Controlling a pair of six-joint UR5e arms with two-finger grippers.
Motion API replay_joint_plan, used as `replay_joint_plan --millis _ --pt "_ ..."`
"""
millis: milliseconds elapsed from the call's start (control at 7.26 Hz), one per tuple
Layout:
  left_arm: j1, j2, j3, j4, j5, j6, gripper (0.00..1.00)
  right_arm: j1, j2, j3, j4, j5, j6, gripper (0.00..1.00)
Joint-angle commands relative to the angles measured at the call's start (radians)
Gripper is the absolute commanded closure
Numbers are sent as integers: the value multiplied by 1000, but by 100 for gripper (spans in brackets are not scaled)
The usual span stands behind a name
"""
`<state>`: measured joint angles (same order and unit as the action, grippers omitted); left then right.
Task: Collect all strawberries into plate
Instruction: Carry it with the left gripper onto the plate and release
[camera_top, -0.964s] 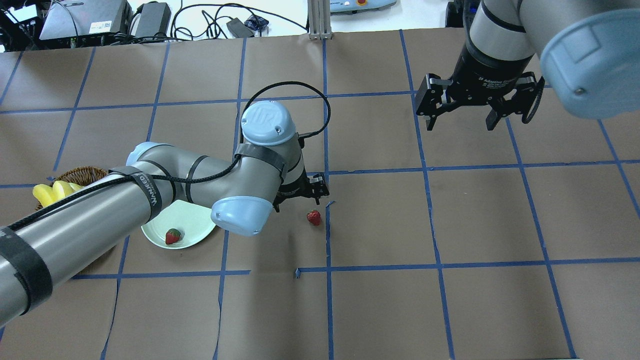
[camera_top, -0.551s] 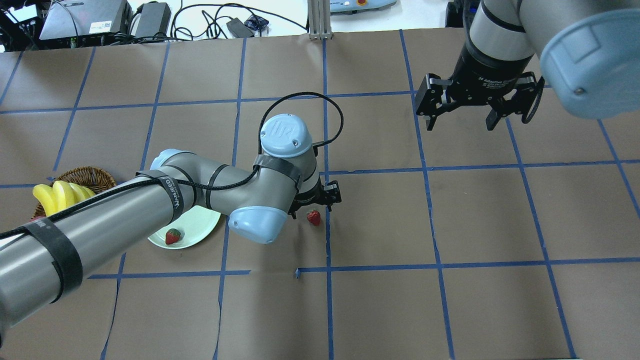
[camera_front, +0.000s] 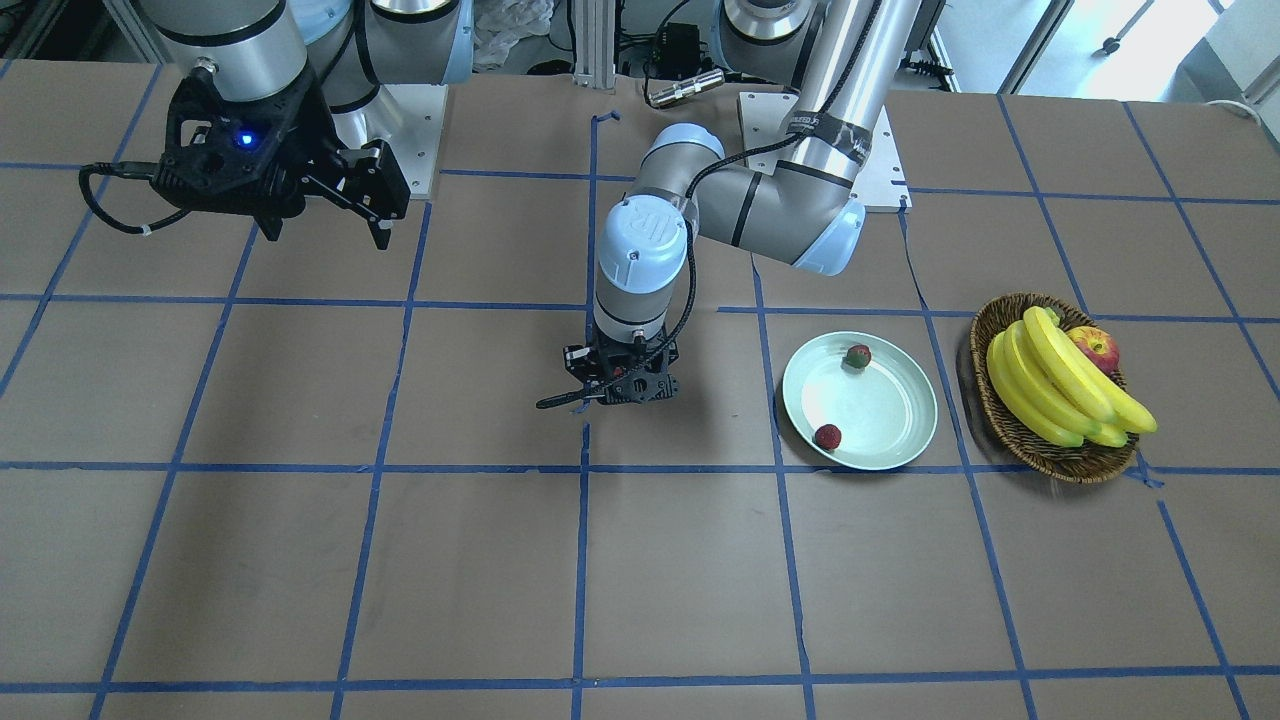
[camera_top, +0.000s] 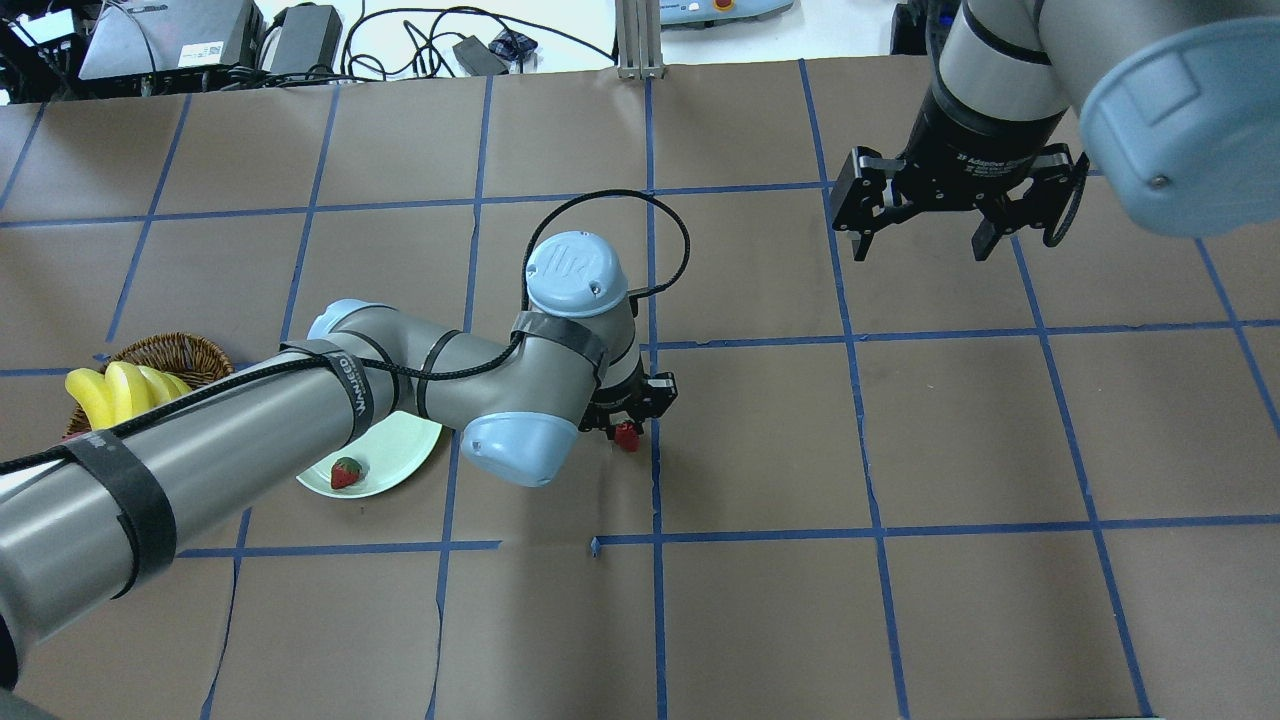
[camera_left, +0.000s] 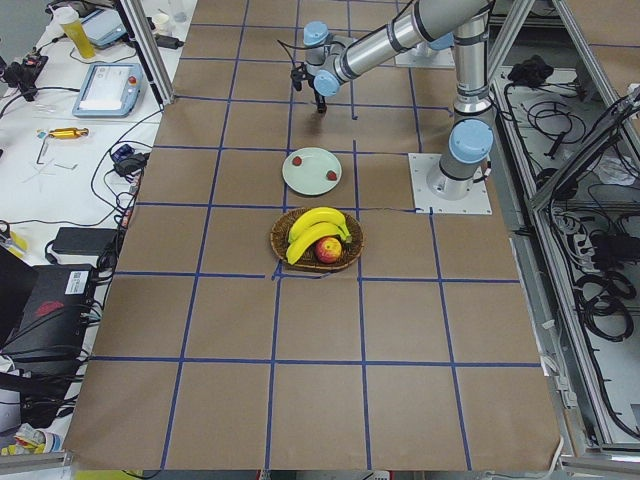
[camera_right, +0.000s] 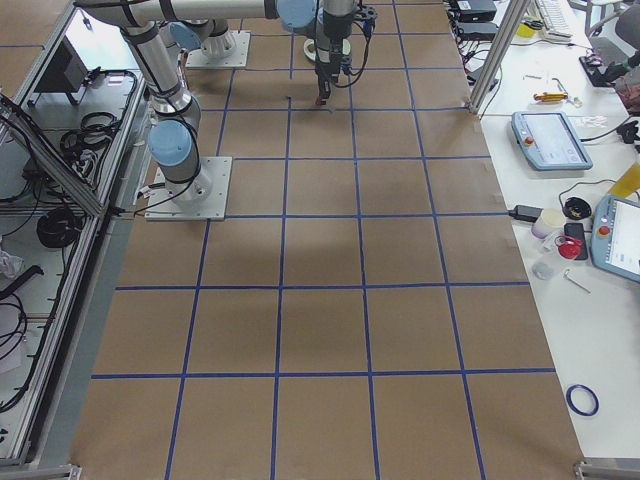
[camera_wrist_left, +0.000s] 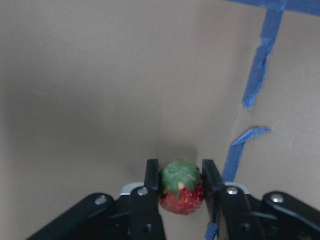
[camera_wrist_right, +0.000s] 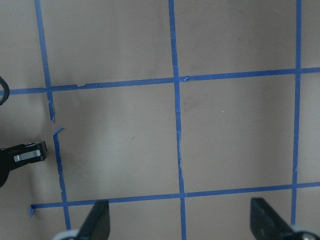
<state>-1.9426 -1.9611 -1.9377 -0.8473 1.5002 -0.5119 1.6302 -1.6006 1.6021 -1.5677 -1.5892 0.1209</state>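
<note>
My left gripper is low at the table's middle, its fingers shut on a red strawberry with a green cap; the berry sits at table level. It shows as a red spot under the gripper in the overhead view. The pale mint plate lies beside that arm and holds two strawberries. In the overhead view the plate is partly under the arm and only one berry shows. My right gripper hangs open and empty, high over the table's far right.
A brown wicker basket with bananas and a red-yellow apple stands just beyond the plate, at the left end of the table. Blue tape lines cross the brown table surface. Cables and devices lie beyond the far edge.
My left gripper moved right and down onto the lone strawberry and closed on it. The right arm has not moved.
</note>
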Motion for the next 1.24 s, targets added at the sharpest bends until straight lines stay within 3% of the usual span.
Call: replay_joint_plan --millis 0,276,551,689,827,1102 --pt "112 50 51 -133 11 143 84 -1 1 -1 -2 0 -1 0" --pt "297 112 50 -286 108 400 84 0 1 -1 -2 2 -1 0" --pt "446 149 -12 -296 173 634 83 0 1 -2 -2 2 -1 0" --pt "462 154 -39 -283 170 644 14 0 1 -2 -2 2 -1 0" --pt "456 166 -37 -292 164 606 0 -1 2 -4 -6 2 -1 0" --pt "450 229 37 -292 115 590 0 -1 2 -4 -11 3 -1 0"
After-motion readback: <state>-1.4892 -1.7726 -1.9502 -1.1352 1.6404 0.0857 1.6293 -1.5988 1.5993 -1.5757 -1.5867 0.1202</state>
